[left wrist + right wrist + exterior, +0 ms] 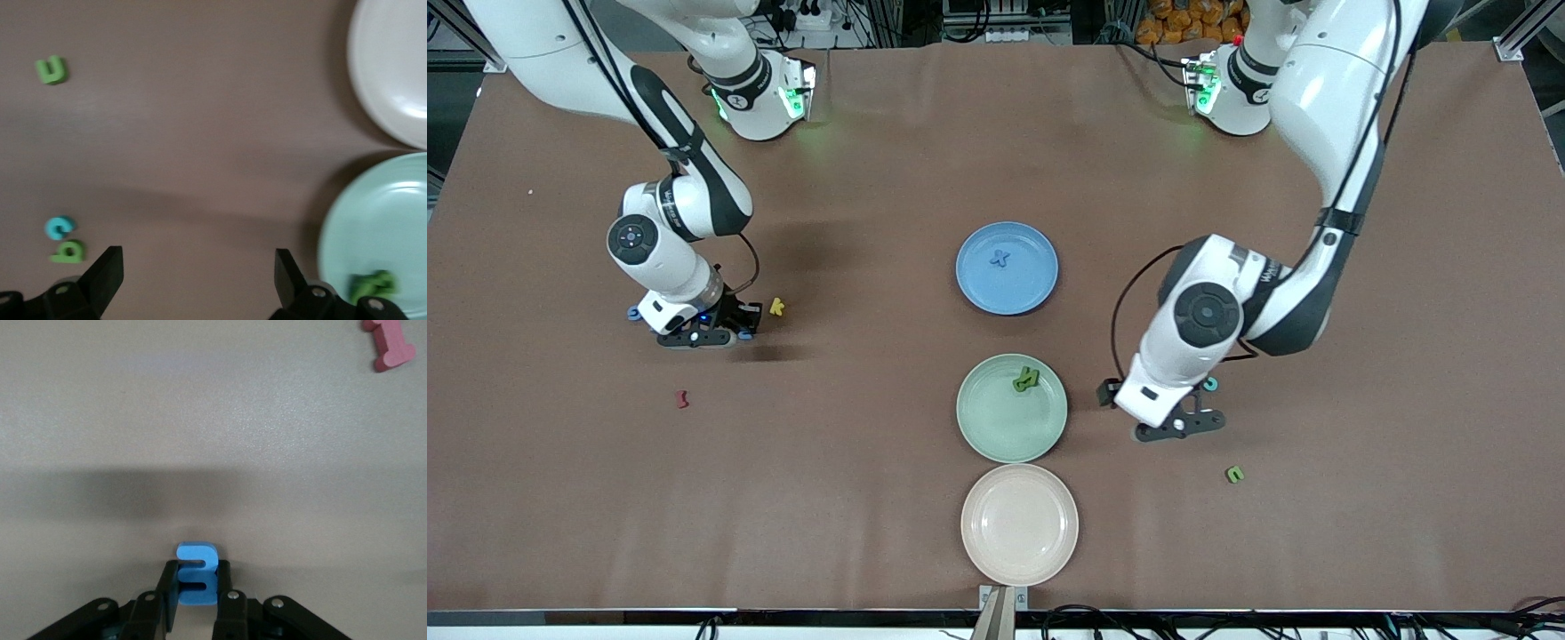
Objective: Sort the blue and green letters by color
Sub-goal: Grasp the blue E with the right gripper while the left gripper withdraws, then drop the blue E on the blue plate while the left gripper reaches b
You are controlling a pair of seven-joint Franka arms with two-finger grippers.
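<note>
My right gripper [710, 338] [198, 568] is down at the table near the right arm's end, shut on a blue letter [198, 575] that lies flat between its fingers. My left gripper [1181, 429] [197, 257] hangs open with nothing in it, over bare table beside the green plate [1000, 427] [393, 227]. That plate holds green letters [1025, 380] [373, 285]. One blue letter [1000, 259] lies in the blue plate [1023, 284]. On the table near the left gripper are a green letter [67, 252], a cyan letter [1210, 384] [59, 227] and another green letter [1234, 474] [51, 70].
A beige plate [1019, 524] [393, 67] sits nearest the front camera, in line with the other two plates. A yellow letter [777, 307] lies beside the right gripper. A dark red letter [682, 398] [390, 343] lies nearer the camera than that gripper.
</note>
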